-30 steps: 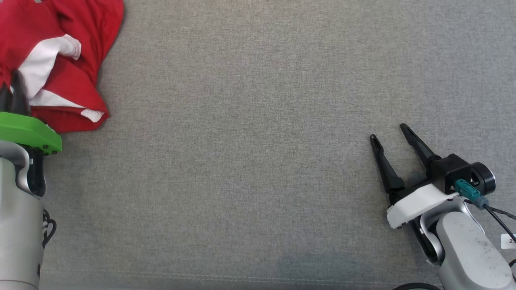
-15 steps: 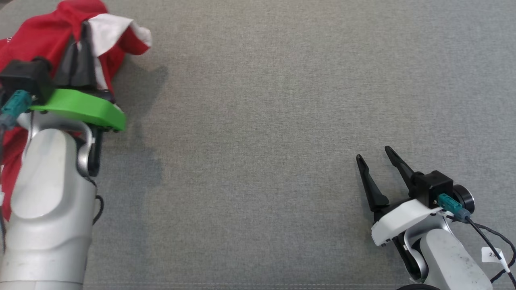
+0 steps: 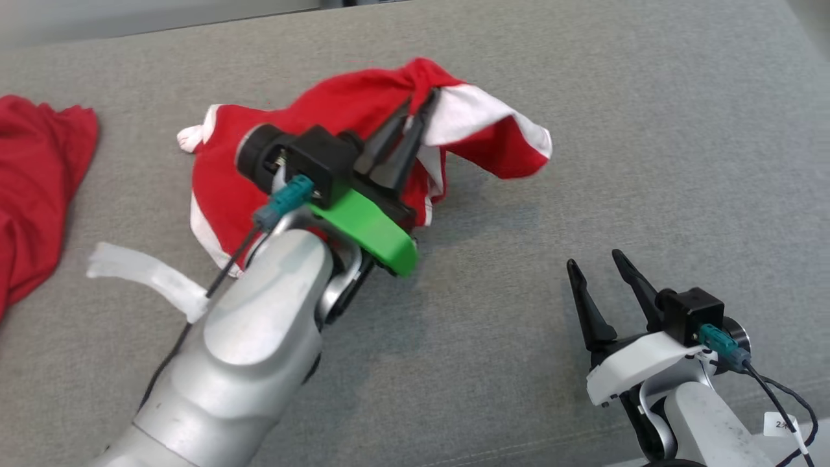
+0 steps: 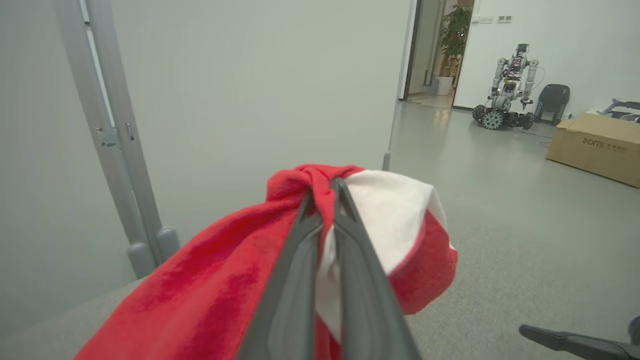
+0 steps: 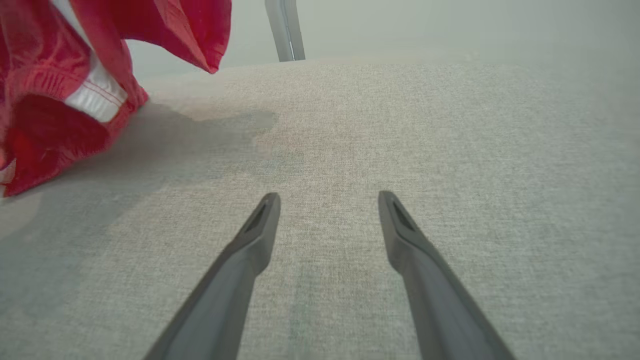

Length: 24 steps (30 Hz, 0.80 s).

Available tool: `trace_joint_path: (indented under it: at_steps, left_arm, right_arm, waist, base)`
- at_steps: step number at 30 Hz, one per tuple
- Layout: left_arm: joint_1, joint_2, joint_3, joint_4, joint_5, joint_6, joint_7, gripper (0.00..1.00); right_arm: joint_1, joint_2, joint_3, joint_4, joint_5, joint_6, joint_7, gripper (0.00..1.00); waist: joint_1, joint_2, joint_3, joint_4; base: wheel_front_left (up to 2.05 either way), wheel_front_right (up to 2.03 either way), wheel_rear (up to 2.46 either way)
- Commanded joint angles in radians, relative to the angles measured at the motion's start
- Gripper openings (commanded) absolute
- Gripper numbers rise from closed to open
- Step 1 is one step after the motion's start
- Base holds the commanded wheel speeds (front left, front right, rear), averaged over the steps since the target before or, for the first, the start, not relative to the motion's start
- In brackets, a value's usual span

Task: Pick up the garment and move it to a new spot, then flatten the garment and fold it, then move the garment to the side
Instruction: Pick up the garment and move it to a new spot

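The garment (image 3: 337, 104), red with white panels, is bunched in the tips of the left claw (image 3: 420, 110). The claw is closed tight on a gathered fold where red meets white. From that pinch the cloth drapes down on both sides of the fingers. A loose flap hangs in the air past the tips, and the lower folds appear to trail on the grey surface (image 3: 583, 130) beneath the claw.

It looks light, limp and quick to slide, so a single pinch should lift it, though it will swing and stay crumpled. For flattening, a hem or corner on each side would likely serve better than this middle fold.

The right claw (image 3: 593, 259) stands well apart, to the right of the left claw and nearer the robot. Its fingers are spread wide with nothing between them, low over bare surface.

Far to the left claw's left lies a separate red cloth (image 3: 39, 168). A pale strip (image 3: 142, 272), cloth or tape I cannot tell, lies beside the left forearm and could snag. The area ahead of the right claw looks free for laying the garment down.
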Motion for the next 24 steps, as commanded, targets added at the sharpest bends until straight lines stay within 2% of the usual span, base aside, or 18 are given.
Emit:
trace_joint_path:
  at_steps: [1, 4, 5, 6, 12, 24]
  left_arm:
    - [-0.014, -0.001, -0.038, 0.006, -0.014, -0.003, 0.001, 0.00]
    - [-0.019, 0.010, -0.115, 0.059, -0.050, -0.002, 0.001, 0.00]
    - [-0.016, 0.012, -0.127, 0.085, -0.059, -0.002, 0.001, 0.30]
    - [-0.012, 0.011, -0.128, 0.108, -0.064, -0.002, 0.001, 1.00]
    - [0.068, 0.022, -0.028, 0.182, -0.048, -0.002, 0.001, 1.00]
    - [0.405, -0.018, 0.378, 0.079, 0.091, 0.030, 0.001, 1.00]
  right_arm:
    - [0.008, 0.005, -0.004, -0.002, 0.004, -0.002, 0.000, 1.00]
    - [0.008, 0.016, -0.009, -0.005, 0.003, -0.002, 0.000, 1.00]
    - [0.006, 0.018, -0.009, -0.005, 0.003, -0.002, 0.000, 1.00]
    - [0.003, 0.021, -0.011, -0.007, 0.003, -0.002, 0.000, 1.00]
    - [0.015, 0.033, -0.042, -0.015, 0.004, -0.002, 0.000, 1.00]
    - [0.048, 0.018, -0.053, -0.008, 0.004, -0.002, 0.000, 1.00]
  waist:
    - [0.0000, -0.0001, 0.000, -0.082]
    - [0.0000, -0.0001, 0.010, -0.112]
    - [0.0000, -0.0001, 0.014, -0.119]
    - [0.0000, -0.0001, 0.016, -0.123]
    - [0.0000, -0.0001, 0.006, -0.108]
    - [0.0000, -0.0001, -0.096, -0.007]
  base:
    - [0.00, 0.00, 0.00]
    - [0.00, 0.00, 0.00]
    - [0.00, 0.00, 0.00]
    - [0.00, 0.00, 0.00]
    - [0.00, 0.00, 0.00]
    - [0.00, 0.00, 0.00]
